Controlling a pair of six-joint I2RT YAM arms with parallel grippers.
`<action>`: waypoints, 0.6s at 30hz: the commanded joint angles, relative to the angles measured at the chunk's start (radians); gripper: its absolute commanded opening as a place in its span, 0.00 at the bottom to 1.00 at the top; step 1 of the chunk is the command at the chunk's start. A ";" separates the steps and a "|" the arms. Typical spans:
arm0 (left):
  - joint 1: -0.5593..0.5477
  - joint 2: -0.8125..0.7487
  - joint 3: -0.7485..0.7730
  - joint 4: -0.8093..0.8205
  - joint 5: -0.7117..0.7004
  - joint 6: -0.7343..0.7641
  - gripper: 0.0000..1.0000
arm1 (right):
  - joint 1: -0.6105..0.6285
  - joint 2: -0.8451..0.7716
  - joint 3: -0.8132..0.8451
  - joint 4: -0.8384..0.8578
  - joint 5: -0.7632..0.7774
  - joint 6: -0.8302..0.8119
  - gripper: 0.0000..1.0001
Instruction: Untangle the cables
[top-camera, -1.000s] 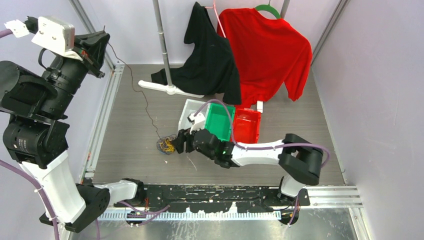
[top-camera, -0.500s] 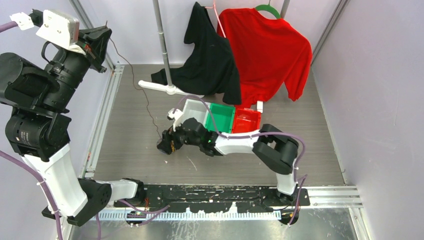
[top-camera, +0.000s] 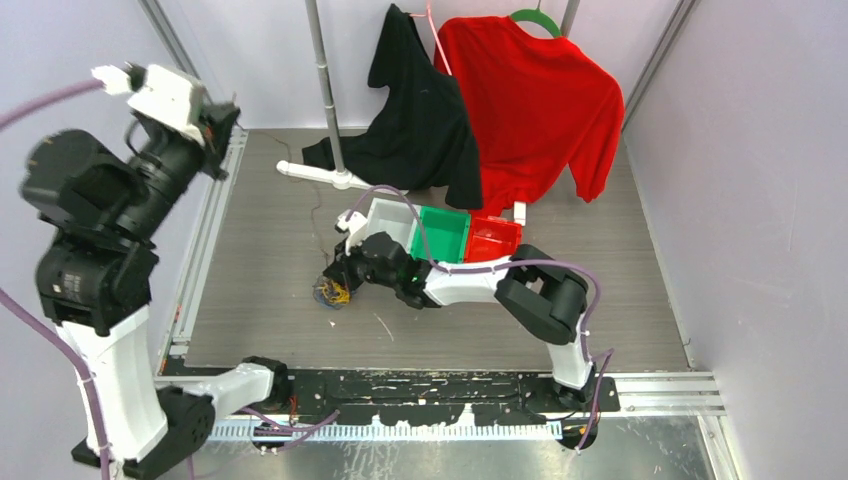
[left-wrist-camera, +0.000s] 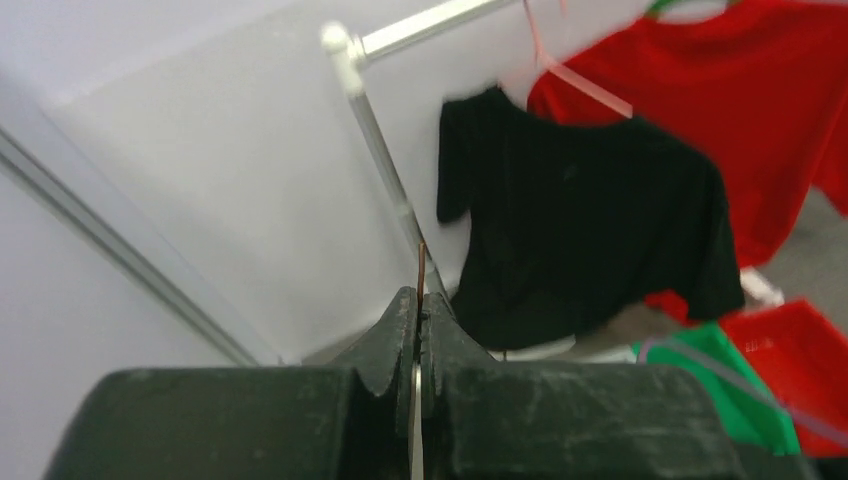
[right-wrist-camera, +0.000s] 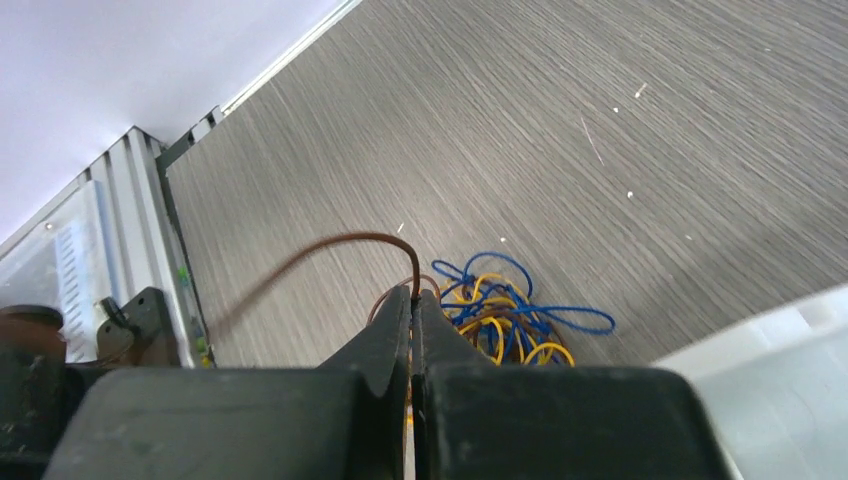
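Grey wood-grain desk (top-camera: 260, 310) floors a booth with pale lilac walls, and a black rail (top-camera: 440, 385) along its near edge carries both arm bases. From that rail the right arm (top-camera: 540, 300) lies low and reaches leftward. The right jaws are pressed together at the tips, pinching a brown cable (right-wrist-camera: 335, 243). In the right wrist view that cable comes out between the tips and arches off to their left. Just beyond the tips and a little to their right, the tangle (right-wrist-camera: 505, 315) of blue and yellow-orange cables rests on the desk. From above, the tangle (top-camera: 332, 292) shows as a small knot just beside the tips. A faint dark line leaves it toward the far left, but its upper run is too thin to follow.

The left arm (top-camera: 95, 250) stands tall, with the left jaws raised high over the desk's left edge, well apart from the tangle. They too are closed narrow, on a thin end of brown cable (left-wrist-camera: 421, 265) that pokes up between the tips.

Behind the right jaws three bins sit in a row: a white bin (top-camera: 385, 222), a green bin (top-camera: 445, 235) and a red bin (top-camera: 495, 238). Farther back from both jaws a rack pole (top-camera: 325, 90) rises from a white foot (top-camera: 330, 177). A black shirt (top-camera: 425, 110) hangs beside it, and a red shirt (top-camera: 535, 100) hangs on a green hanger (top-camera: 535, 15).
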 joint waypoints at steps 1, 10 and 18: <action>-0.003 -0.142 -0.337 0.025 -0.070 0.055 0.00 | 0.006 -0.194 -0.072 0.090 0.029 0.019 0.01; -0.003 -0.377 -0.995 0.010 0.200 0.008 0.02 | 0.002 -0.384 -0.209 0.092 0.030 0.055 0.01; -0.004 -0.441 -1.152 0.008 0.449 -0.003 0.03 | -0.010 -0.452 -0.202 0.101 -0.017 0.147 0.01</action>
